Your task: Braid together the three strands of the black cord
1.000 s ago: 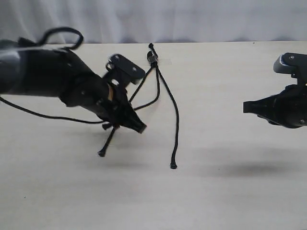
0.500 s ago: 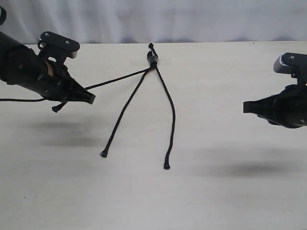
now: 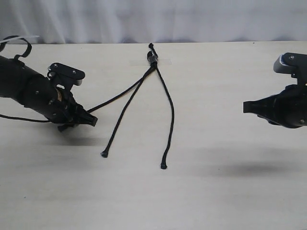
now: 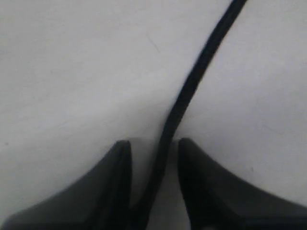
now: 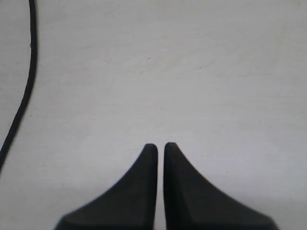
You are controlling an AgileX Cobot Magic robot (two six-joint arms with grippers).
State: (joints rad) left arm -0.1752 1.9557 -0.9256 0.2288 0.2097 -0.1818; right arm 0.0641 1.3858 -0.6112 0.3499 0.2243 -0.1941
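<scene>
Pale worktop (image 3: 216,187), white cloth backdrop behind.

The black cord (image 3: 152,59) lies at the far middle of the worktop. Its knotted top is pinned under a strip of clear tape (image 3: 165,61). From the knot the three strands fan toward the near side.

- Left strand (image 3: 115,97): runs nearly straight out to the left claw (image 3: 92,121), which sits low over the worktop.
- Middle strand (image 3: 123,112): lies loose, its knobby tip resting between the left claw and the right strand's tip.
- Right strand (image 3: 172,112): bows slightly outward, its tip nearest the camera.

Left wrist view: the left claw (image 4: 152,143) has its fingertips (image 4: 120,158) apart. The left strand (image 4: 201,67) passes through the gap, which is wider than the strand at the tips. No pinch is visible there.

Right claw (image 3: 245,107): off to the right, raised above its shadow and well apart from the cord. In the right wrist view its fingertips (image 5: 159,146) are drawn together with only a thin slit between them, and they hold nothing. One strand (image 5: 29,72) shows at that frame's edge.
</scene>
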